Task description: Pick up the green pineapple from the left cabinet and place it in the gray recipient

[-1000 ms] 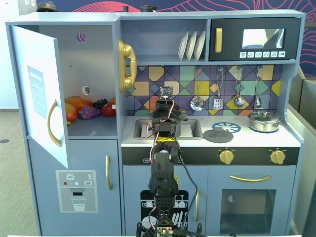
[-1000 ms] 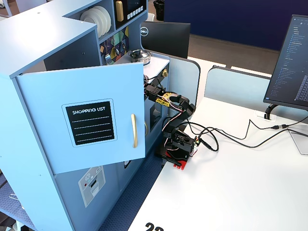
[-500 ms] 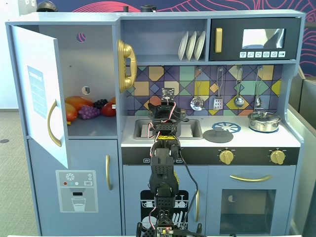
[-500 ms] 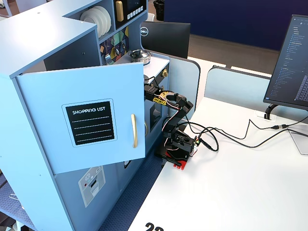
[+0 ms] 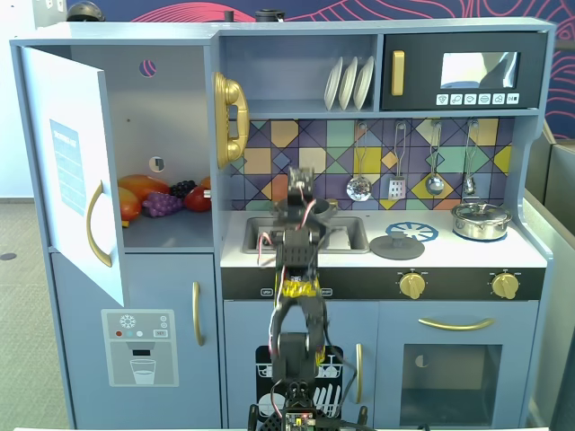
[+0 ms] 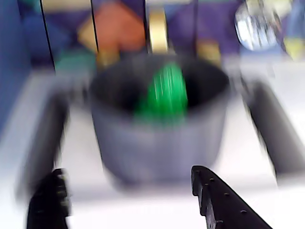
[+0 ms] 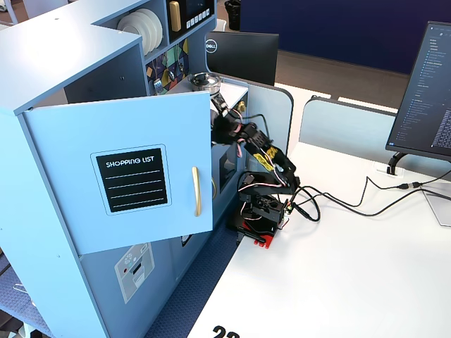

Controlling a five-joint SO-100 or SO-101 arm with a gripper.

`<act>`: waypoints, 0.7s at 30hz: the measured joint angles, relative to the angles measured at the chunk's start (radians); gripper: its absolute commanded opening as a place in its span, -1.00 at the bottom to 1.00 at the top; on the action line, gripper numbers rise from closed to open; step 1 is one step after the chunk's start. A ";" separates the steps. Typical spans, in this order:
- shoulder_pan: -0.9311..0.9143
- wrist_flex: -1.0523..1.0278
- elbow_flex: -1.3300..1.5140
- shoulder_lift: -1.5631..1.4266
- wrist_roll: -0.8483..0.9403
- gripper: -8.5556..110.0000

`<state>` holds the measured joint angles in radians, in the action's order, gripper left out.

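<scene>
In the blurred wrist view the green pineapple lies inside the gray recipient, a dark gray pot standing in the white sink. My gripper is open and empty, its black fingertips low in the frame, in front of the pot and apart from it. In a fixed view the gripper hangs over the sink and the arm hides the pot. The left cabinet stands with its door swung open. The gripper also shows in the other fixed view.
Orange, purple and red toy fruits lie on the cabinet shelf. A flat gray lid and a shiny silver pot sit on the counter right of the sink. Utensils hang on the back wall.
</scene>
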<state>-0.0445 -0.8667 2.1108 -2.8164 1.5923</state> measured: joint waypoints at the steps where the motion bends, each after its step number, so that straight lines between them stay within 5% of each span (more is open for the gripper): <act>1: -0.003 -0.051 0.029 -0.031 -0.002 -0.69; 4: -0.005 -0.173 0.126 -0.109 -0.006 -0.86; 12: 0.015 -0.383 0.403 -0.229 -0.078 -0.86; 21: 0.044 -0.219 0.788 -0.310 -0.135 -0.86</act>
<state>0.0000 -1.0861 2.8992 -3.1263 1.4573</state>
